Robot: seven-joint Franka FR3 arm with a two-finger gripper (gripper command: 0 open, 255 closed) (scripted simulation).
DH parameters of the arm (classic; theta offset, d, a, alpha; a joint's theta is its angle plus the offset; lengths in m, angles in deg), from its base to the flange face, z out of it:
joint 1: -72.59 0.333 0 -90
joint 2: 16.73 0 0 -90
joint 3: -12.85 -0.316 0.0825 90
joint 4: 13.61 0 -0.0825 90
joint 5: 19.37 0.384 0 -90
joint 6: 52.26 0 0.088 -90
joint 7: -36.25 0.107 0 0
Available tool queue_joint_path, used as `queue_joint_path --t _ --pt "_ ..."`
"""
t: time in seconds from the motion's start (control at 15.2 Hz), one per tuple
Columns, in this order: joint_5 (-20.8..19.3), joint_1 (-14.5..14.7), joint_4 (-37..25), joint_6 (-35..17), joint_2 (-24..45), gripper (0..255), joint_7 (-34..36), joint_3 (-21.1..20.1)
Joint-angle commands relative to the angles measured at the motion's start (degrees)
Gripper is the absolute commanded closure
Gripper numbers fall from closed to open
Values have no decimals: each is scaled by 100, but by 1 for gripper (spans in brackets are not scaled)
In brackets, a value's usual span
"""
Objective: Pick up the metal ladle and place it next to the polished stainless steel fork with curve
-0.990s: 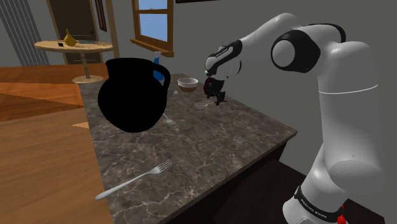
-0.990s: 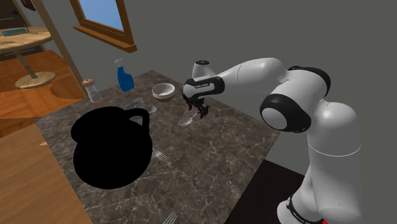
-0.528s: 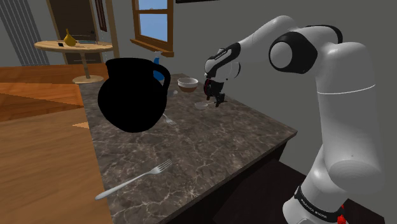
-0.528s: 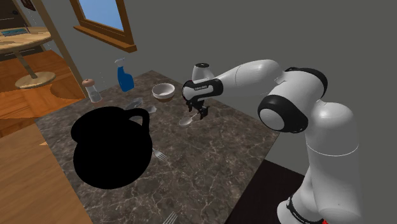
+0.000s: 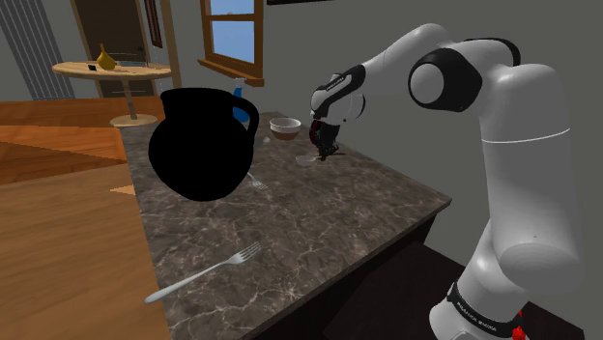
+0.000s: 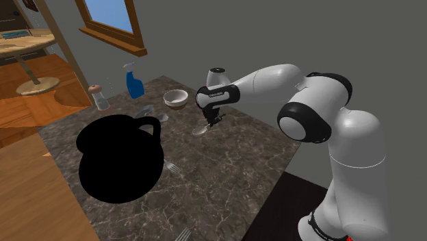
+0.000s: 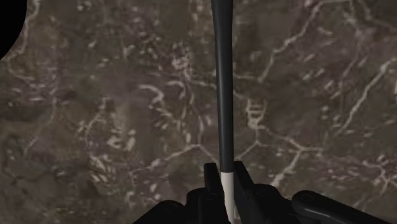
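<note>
black jug [image 5: 198, 145], bowl [image 5: 285, 127], blue spray bottle [image 6: 133, 82]

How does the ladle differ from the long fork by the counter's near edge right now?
The ladle is clasped by its handle in the pincer; the fork lies free. The ladle sits at the far end of the counter; the fork lies by the near edge. The ladle ends in a round bowl, the fork in tines. Both are long-handled utensils.

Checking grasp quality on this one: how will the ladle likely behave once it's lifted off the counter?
The ladle looks thin and rigid, so it probably won't flex. Most of its handle runs out to one side of the gripper, so it may pivot and droop. The narrow, smooth handle might also slip or twist between the fingers.
</note>
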Motion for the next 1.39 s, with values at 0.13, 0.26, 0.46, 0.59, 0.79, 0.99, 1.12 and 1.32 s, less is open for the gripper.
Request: queue_joint_path --t 0.13,0.26,0.46,0.59,0.79,0.99,1.12,1.32 --pt "0 0 0 0 0 255 0 0" --pt "-28 10 -23 57 -39 255 20 16" --pt "-110 38 -103 234 -149 255 79 62" --pt "-162 54 -163 355 -219 255 117 90" --pt "-236 75 -263 539 -316 255 171 128" --pt "-305 91 -377 728 -405 255 222 161" --pt "-347 100 -459 856 -458 255 254 181" --pt "-405 109 -595 1053 -531 255 299 208"
